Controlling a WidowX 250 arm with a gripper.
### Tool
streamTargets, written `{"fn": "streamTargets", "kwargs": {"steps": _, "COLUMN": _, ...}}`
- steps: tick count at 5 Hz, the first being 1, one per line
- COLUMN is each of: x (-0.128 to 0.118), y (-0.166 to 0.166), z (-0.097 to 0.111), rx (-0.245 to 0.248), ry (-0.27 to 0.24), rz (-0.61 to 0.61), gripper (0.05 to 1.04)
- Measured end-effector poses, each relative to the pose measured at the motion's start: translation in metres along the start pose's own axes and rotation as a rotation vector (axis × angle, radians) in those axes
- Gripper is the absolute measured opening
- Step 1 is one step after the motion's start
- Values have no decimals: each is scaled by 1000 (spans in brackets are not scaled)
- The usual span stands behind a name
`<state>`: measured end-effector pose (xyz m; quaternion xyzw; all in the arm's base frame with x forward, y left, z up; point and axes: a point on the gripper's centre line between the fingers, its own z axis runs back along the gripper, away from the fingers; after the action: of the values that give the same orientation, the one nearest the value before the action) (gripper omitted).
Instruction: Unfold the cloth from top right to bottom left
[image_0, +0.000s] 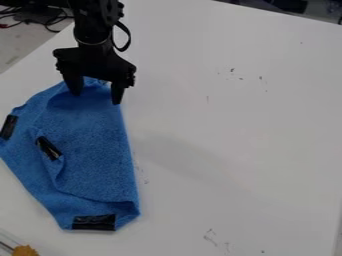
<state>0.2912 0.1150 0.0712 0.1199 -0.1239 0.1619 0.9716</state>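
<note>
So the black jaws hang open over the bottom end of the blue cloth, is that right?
Not quite: the camera view shows the black jaws at the top end of the blue cloth, not the bottom. They do hang open, as you say.

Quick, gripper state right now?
Gripper: open, fingers spread apart at the blue cloth's upper end, not clamped on it; whether they touch it, I can't tell.

Blue cloth (97, 160) partly folded on white counter (240, 125), three black patches (93, 222) on cloth; gripper (97, 98) at its far end, jaws apart; yellowish-brown thing (25, 250) bottom left
</note>
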Motion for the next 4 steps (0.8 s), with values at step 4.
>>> {"fn": "streamTargets", "kwargs": {"steps": 4, "x": -48, "y": 30, "z": -17, "rx": 12, "ry": 63, "rz": 170, "gripper": 1000}}
